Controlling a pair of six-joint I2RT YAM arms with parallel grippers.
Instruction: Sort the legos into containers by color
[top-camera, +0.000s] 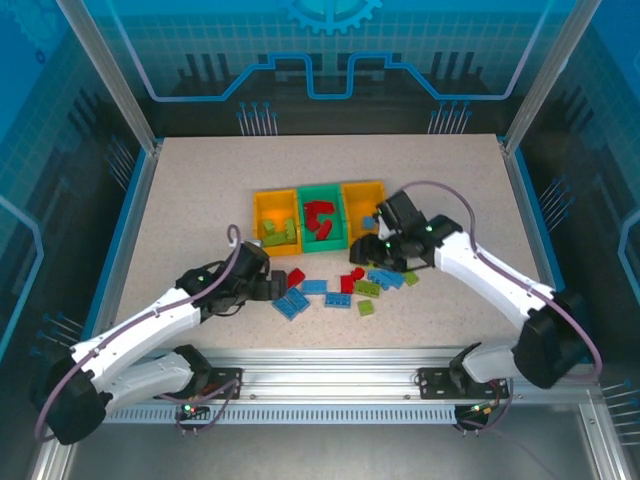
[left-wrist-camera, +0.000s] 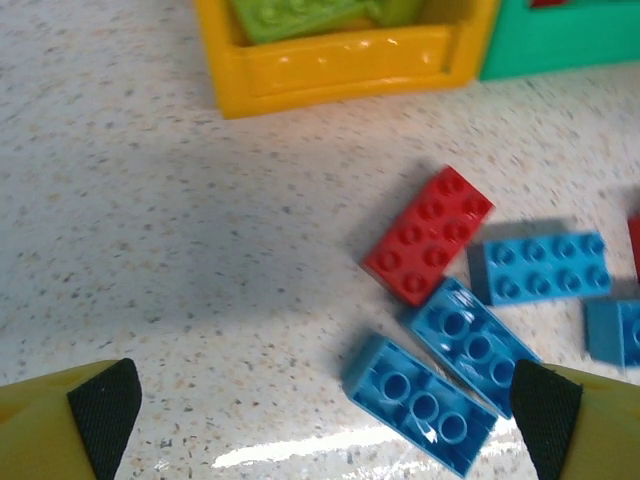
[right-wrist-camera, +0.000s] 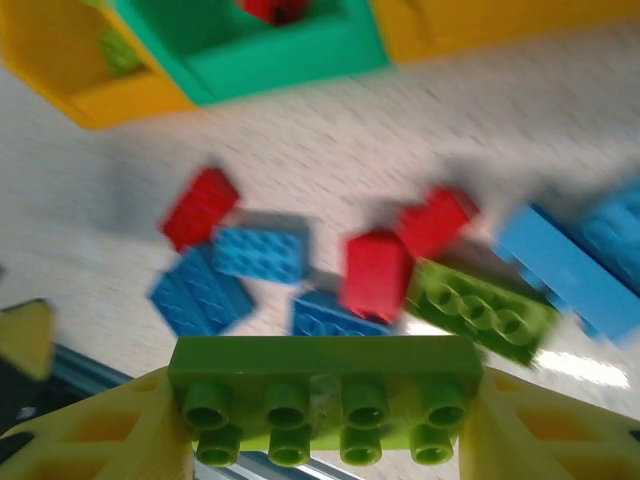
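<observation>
Right wrist view is showing the right gripper (right-wrist-camera: 325, 430) clamping a lime green lego (right-wrist-camera: 320, 365) by its ends, above the loose legos (right-wrist-camera: 375, 275) lying on the table (right-wrist-camera: 480, 130) in front of the containers (right-wrist-camera: 290, 60). The left gripper (left-wrist-camera: 325, 415) is hovering with jaws spread wide over blue bricks (left-wrist-camera: 470, 345), a red brick (left-wrist-camera: 428, 235) lying beside them.
</observation>
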